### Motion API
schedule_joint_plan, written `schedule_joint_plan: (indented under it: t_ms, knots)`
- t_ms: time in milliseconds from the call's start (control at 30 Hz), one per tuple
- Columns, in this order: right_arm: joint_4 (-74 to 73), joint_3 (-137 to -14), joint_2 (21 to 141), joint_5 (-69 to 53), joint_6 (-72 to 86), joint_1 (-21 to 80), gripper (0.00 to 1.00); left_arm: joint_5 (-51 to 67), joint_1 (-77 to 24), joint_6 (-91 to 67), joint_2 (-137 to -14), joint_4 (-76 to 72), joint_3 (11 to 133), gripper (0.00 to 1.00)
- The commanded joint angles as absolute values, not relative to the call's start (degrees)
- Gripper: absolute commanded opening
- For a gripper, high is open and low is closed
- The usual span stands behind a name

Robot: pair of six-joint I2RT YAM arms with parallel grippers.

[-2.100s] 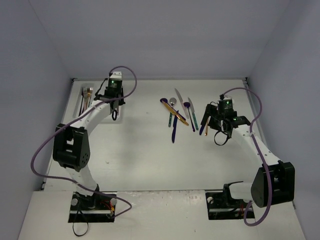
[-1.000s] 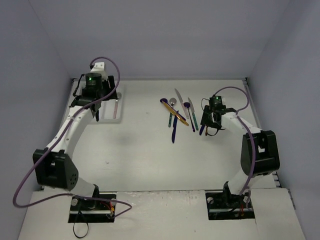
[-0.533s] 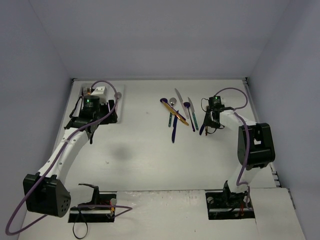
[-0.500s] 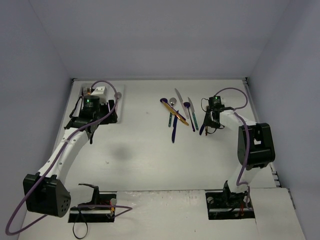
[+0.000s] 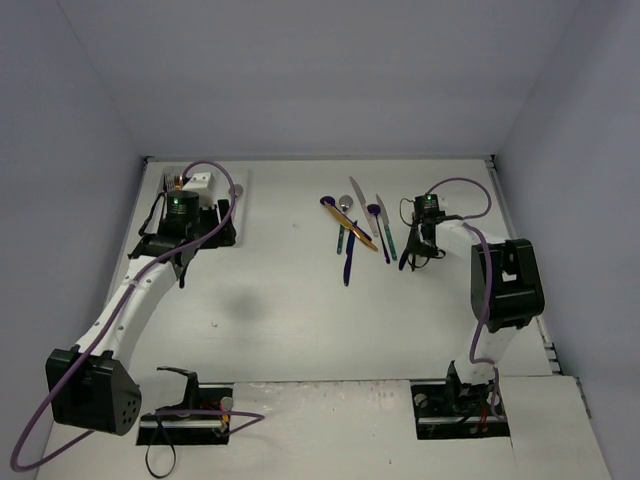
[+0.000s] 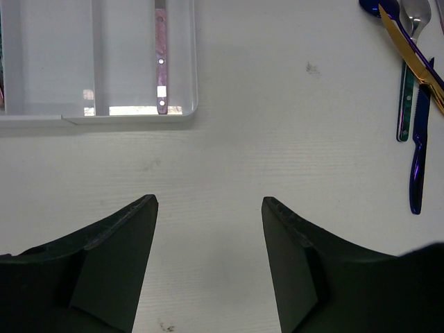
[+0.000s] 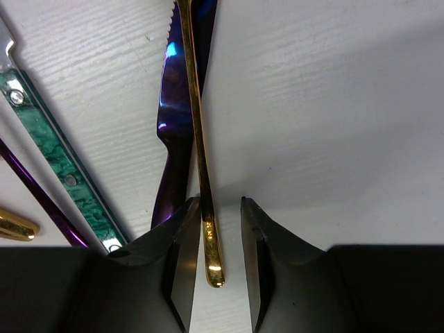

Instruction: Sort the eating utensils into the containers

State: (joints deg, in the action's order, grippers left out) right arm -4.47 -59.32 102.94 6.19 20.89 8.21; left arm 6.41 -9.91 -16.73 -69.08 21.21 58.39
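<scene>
The eating utensils lie in a loose cluster (image 5: 360, 230) at the table's middle right. In the right wrist view a slim gold handle (image 7: 198, 125) lies over a dark blue knife (image 7: 177, 139). My right gripper (image 7: 217, 202) straddles that handle's end: the left finger touches it, and a gap shows at the right finger, so it is open. From above, the right gripper (image 5: 414, 252) points down at the cluster's right side. The containers are one white tray (image 6: 125, 114) holding a pink-handled utensil (image 6: 161, 62). My left gripper (image 6: 208, 201) hangs open and empty just short of the tray's near end.
A teal-handled knife (image 7: 55, 159) and a purple handle (image 7: 35, 191) lie just left of the right gripper. The left wrist view shows a gold knife (image 6: 409, 55), a teal handle (image 6: 404, 104) and a dark blue knife (image 6: 418, 159) far right. Walls enclose the table on three sides.
The right jaws have narrowed around the gold handle. The left arm has drawn back from over the tray towards the near side, then held still.
</scene>
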Motion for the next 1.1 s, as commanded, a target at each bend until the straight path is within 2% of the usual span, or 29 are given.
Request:
schedule_joint_plan:
  t_ms: [0, 200, 400, 633, 833, 1067]
  knots:
    - [-3.87, -61.41, 106.17, 8.26, 20.65, 7.13, 0.25, 7.08, -10.06, -17.05, -67.10, 18.54, 60.73, 0.59]
    - [-3.70, -64.67, 110.44, 7.88, 20.21, 6.04, 0.16, 6.94, -10.02, -17.05, -67.06, 18.54, 60.47, 0.59]
    - [-3.78, -67.01, 112.81, 7.24, 19.48, 5.62, 0.00, 7.05, -10.03, -17.06, -66.97, 18.54, 60.47, 0.59]
    - [-3.87, -67.68, 108.66, 9.22, 18.98, 5.62, 0.00, 8.08, -10.11, -17.31, -67.06, 18.20, 60.38, 0.59]
    - [-3.96, -66.83, 98.39, 8.50, 19.15, 6.78, 0.00, 11.26, -10.76, -17.74, -66.56, 16.82, 59.94, 0.59]
    - [-4.04, -65.57, 88.32, 5.68, 21.77, 12.30, 0.00, 16.20, -17.92, -22.87, -64.87, 13.52, 59.50, 0.59]
